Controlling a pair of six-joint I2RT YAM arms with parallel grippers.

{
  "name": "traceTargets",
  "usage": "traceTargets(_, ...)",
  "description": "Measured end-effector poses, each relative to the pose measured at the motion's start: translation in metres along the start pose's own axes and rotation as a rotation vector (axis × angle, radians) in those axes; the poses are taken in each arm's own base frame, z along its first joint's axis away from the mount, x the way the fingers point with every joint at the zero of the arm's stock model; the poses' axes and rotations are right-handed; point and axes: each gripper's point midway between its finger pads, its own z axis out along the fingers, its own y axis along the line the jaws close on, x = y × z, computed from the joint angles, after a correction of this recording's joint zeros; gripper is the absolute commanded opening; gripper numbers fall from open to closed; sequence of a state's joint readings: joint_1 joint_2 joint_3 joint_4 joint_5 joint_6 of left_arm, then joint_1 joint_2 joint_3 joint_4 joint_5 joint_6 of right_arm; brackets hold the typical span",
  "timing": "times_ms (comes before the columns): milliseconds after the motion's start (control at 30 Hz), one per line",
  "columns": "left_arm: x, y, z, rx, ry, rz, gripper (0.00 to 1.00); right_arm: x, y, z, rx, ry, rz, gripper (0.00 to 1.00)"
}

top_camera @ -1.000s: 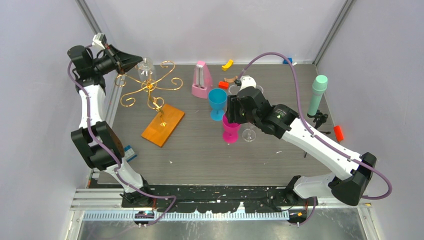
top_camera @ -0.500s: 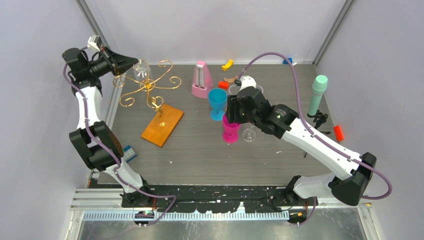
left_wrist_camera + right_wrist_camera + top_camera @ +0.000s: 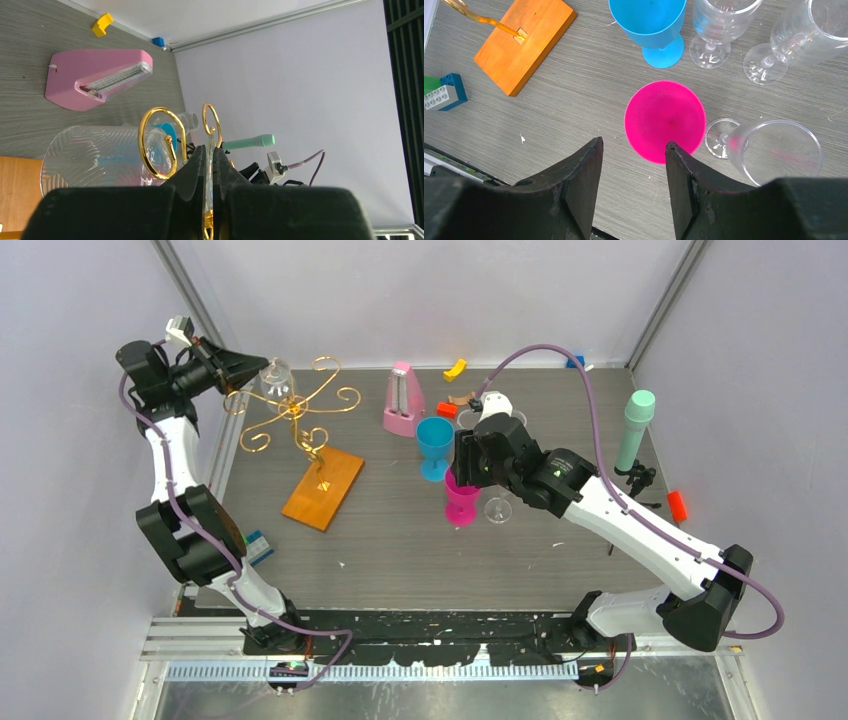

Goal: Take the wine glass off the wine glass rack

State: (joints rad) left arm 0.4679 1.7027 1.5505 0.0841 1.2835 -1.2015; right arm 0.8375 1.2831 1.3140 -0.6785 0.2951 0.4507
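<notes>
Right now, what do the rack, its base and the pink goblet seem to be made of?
Rack: probably metal wire, polished gold finish, bright glints along the curls. Base: likely wood, orange-brown, faint grain. Pink goblet: seemingly plastic, opaque, dull even colour.

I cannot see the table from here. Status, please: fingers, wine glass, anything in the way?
Left fingers shut on wine glass. Right fingers open above pink cup. Rack curls crowd the glass; cannot tell if free.
</notes>
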Motion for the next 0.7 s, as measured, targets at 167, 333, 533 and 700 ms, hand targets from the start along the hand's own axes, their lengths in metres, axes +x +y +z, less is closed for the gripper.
traceTargets(167, 0.000, -0.006, -0.002, -0.001, -0.013, 0.009, 0.00, 0.000, 0.000, 0.000, 0.000, 0.000, 0.000, 0.54)
traceTargets(333, -0.003, -0.002, -0.005, -0.013, -0.030, -0.006, 0.00, 0.000, 0.000, 0.000, 0.001, 0.001, 0.000, 0.54)
traceTargets(533, -0.004, 0.002, -0.010, -0.022, -0.045, -0.018, 0.00, 0.002, -0.001, 0.001, 0.002, 0.004, -0.001, 0.54)
traceTargets(700, -0.007, 0.006, -0.018, -0.033, -0.063, -0.033, 0.00, 0.005, -0.002, 0.003, 0.005, 0.010, -0.003, 0.54)
